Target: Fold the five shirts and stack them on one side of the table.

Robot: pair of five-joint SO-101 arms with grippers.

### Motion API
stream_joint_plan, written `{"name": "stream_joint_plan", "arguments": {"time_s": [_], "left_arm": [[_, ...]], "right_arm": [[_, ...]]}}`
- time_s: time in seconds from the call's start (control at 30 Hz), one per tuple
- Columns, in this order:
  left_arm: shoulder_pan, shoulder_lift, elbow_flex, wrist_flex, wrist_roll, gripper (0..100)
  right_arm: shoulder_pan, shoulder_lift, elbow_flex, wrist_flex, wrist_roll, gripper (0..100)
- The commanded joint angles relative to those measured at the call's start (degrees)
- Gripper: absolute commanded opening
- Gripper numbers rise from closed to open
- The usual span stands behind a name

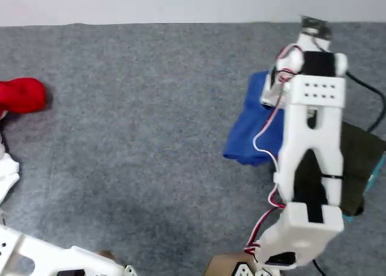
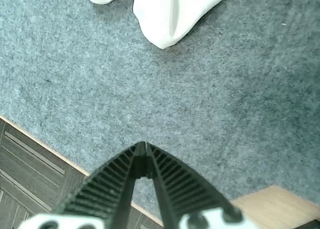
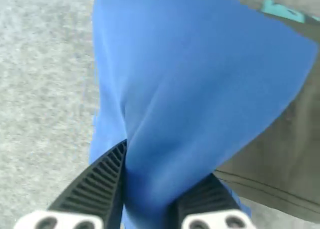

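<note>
A blue shirt (image 1: 250,128) hangs from my right gripper (image 3: 150,189), which is shut on its cloth (image 3: 190,89). The right arm (image 1: 310,149) stretches over the table's right side, above a folded dark olive shirt (image 1: 362,155) lying on a teal one (image 1: 374,173). A red shirt (image 1: 23,95) is bunched at the far left edge, with a white shirt (image 1: 7,170) below it. In the left wrist view the white shirt (image 2: 172,11) lies ahead of my left gripper (image 2: 145,159), which is shut and empty near the table's front edge.
Grey felt (image 1: 139,125) covers the table. The table's wooden edge (image 2: 60,156) and dark floor (image 2: 25,159) show beside the left gripper. The left arm's white base (image 1: 54,258) sits at the front left corner.
</note>
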Motion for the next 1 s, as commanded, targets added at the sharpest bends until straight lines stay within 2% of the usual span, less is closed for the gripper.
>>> {"name": "stream_joint_plan", "arguments": {"time_s": [0.0,0.23,0.5,0.77,0.97], "left_arm": [[0.44,-1.41,-2.07,-0.53,0.0,0],[0.44,-1.41,-2.07,-0.44,0.0,0],[0.53,-1.41,-1.8,-0.44,0.0,0],[0.53,-1.41,-1.71,-0.44,0.0,0],[0.53,-1.41,-1.71,-0.44,-3.25,0]], "right_arm": [[5.23,-5.32,0.79,2.33,2.99,0.9],[13.49,-5.23,1.23,2.24,8.7,0.9],[19.65,-2.15,2.11,2.07,12.31,0.9],[23.08,4.0,2.11,1.89,15.03,0.9],[24.4,11.38,1.85,0.84,18.11,1.5]]}}
